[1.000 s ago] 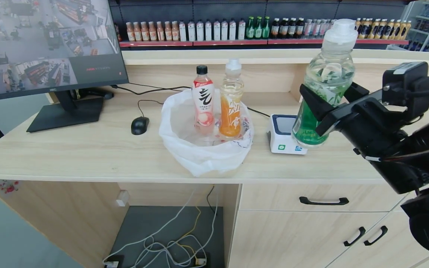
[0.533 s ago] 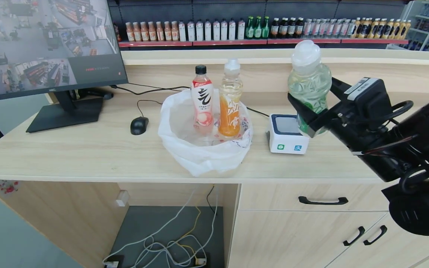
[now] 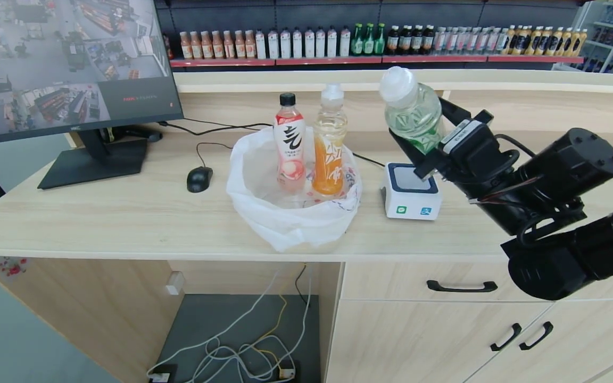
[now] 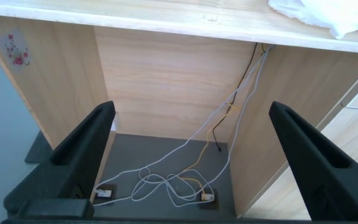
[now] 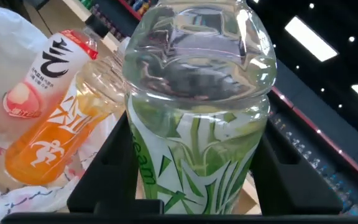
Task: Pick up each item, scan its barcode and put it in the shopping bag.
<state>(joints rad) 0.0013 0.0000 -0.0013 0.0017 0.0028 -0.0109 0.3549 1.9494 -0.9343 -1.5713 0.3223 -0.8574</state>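
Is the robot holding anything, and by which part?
The right gripper holds the clear plastic bottle with green label by its labelled body. The left gripper is empty.

Head above counter [image 3: 125,213], wrists close, bag [image 3: 285,229] shared

Light wood desk [image 3: 125,213] spans mid-frame; monitor [image 3: 61,58] upper left, mouse [image 3: 199,179] near its stand. Bottle shelf [image 3: 381,60] along top edge. Drawers [image 3: 445,319] lower right; loose cables [image 3: 242,352] bottom centre on grey floor [image 3: 205,319].
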